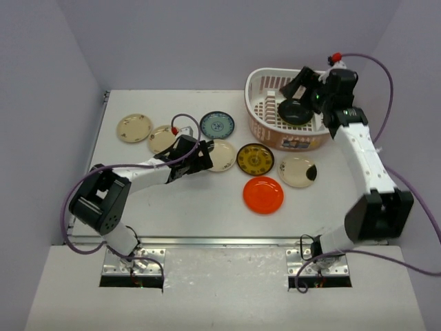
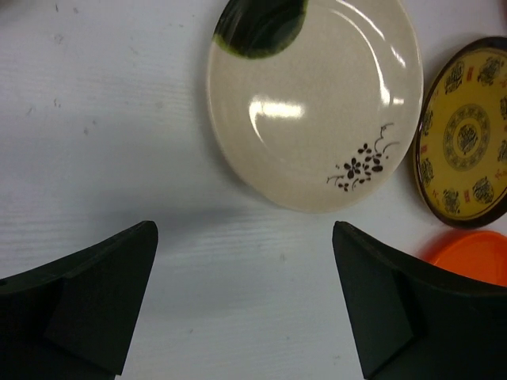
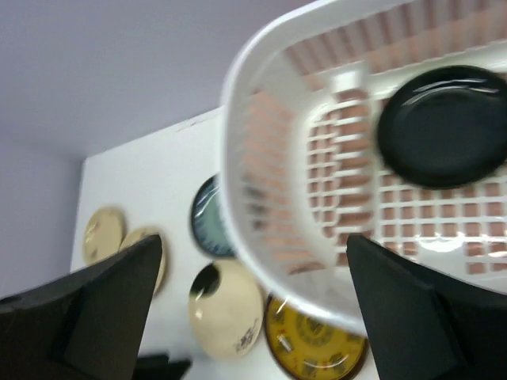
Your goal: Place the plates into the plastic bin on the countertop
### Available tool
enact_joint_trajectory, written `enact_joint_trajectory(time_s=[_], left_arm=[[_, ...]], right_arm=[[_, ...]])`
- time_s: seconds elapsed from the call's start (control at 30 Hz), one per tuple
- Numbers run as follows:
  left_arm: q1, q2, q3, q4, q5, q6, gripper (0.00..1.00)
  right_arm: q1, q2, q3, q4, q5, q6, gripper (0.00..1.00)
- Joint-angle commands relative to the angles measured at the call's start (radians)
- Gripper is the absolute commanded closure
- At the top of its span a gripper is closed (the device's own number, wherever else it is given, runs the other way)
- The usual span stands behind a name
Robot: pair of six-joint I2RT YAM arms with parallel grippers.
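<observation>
I see my left arm [image 1: 141,176] lying low from the near left corner of the desk [image 1: 179,214] toward its middle, left fingers [image 2: 95,301] spread wide, and my right arm [image 1: 365,155] raised along the right edge to the far right corner, right fingers [image 3: 87,309] spread wide too.

Overhead view, I count 8 plates in all.
- Cream, no dark patch: 2, the far-left cream plate [image 1: 134,127] and the second cream plate [image 1: 161,138], both left of centre.
- Cream with dark patch: 2, the centre patch plate [image 1: 224,157] and the right patch plate [image 1: 298,171].
- Blue patterned plate [image 1: 217,125]: 1.
- Brown-gold plate [image 1: 255,159]: 1.
- Orange plate [image 1: 263,195]: 1.
- Black plate [image 1: 295,112]: 1, upper right.
- Plastic bin [image 1: 252,103]: 1.
- My claws: 2, the left claw [image 1: 205,156] and the right claw [image 1: 298,84].
</observation>
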Motion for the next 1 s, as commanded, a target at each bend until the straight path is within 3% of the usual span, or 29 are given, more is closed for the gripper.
enact_joint_trajectory(time_s=[0.0, 0.17, 0.33, 0.4, 0.53, 0.73, 0.97], left_arm=[[0.049, 0.077, 0.058, 0.183, 0.073, 0.002, 0.15], [0.078, 0.228, 0.169, 0.162, 0.091, 0.039, 0.27], [0.093, 0.309, 0.203, 0.166, 0.127, 0.051, 0.44], [0.093, 0.330, 0.223, 0.153, 0.135, 0.049, 0.58], [0.093, 0.346, 0.220, 0.121, 0.093, 0.028, 0.98], [0.093, 0.256, 0.141, 0.111, 0.016, 0.018, 1.00], [0.077, -0.198, -0.158, 0.175, 0.045, -0.081, 1.00]], right_arm=[[0.087, -0.271, -0.319, 0.066, -0.428, -0.136, 0.01], [0.094, -0.555, -0.681, 0.227, -0.582, -0.048, 0.01], [0.094, -0.676, -0.726, 0.139, -0.539, -0.120, 0.01], [0.094, -0.683, -0.729, 0.118, -0.517, -0.133, 0.01], [0.094, -0.657, -0.756, 0.126, -0.511, -0.118, 0.01], [0.093, -0.571, -0.783, 0.221, -0.556, -0.051, 0.01], [0.101, -0.369, -0.773, 0.378, -0.675, -0.034, 0.01]])
